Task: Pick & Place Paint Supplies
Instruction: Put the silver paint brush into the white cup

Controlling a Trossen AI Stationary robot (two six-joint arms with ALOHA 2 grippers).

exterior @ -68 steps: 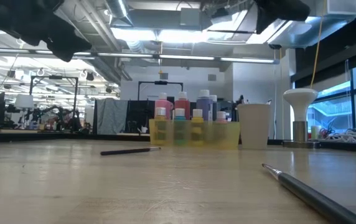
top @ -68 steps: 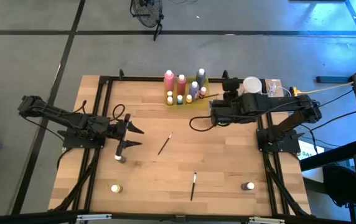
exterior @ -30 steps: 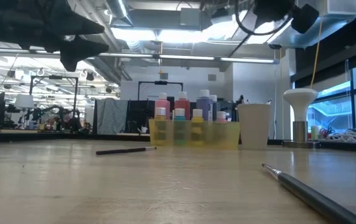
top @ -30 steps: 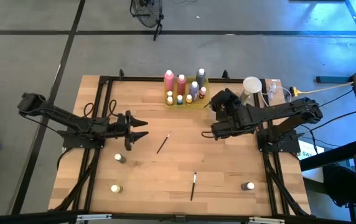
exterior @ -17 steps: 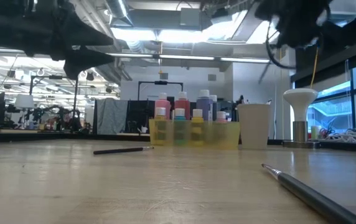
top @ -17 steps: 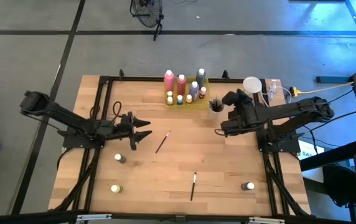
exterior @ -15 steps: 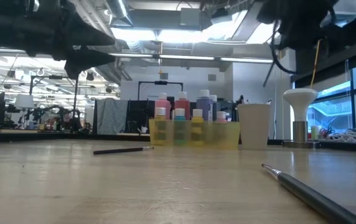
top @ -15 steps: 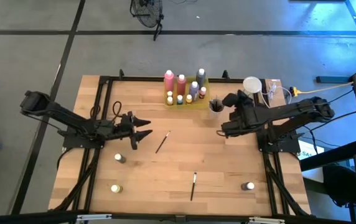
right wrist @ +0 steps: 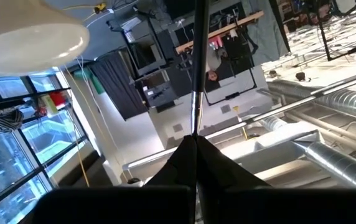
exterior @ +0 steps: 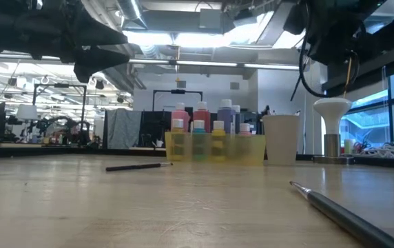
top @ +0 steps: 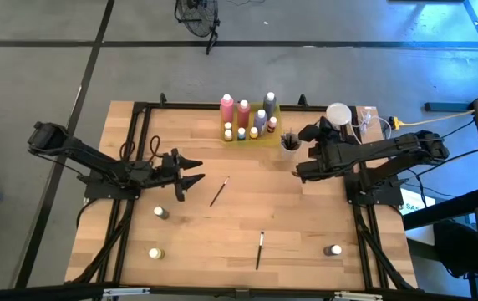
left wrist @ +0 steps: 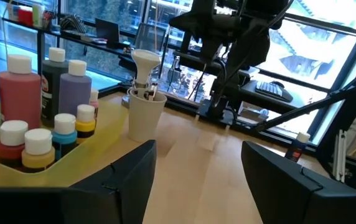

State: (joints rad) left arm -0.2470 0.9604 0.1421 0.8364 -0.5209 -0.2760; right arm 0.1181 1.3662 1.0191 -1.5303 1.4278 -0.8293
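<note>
Left arm holds still while the right arm moves a brush to the cup

Nearest the front edge lie a paintbrush (top: pixel 260 250) and small bottles (top: pixel 155 252); mid-table, the left gripper (top: pixel 190 172) hovers with its fingers spread wide and empty, just beside another brush (top: pixel 220 191). It should probably descend square across the handle before closing. Farther back, the right gripper (top: pixel 301 174) is pinched tight, holding a paintbrush, near the cup (top: pixel 289 144) and tray (top: pixel 264 135) of bottles. The cup's contents are paintbrushes.
</note>
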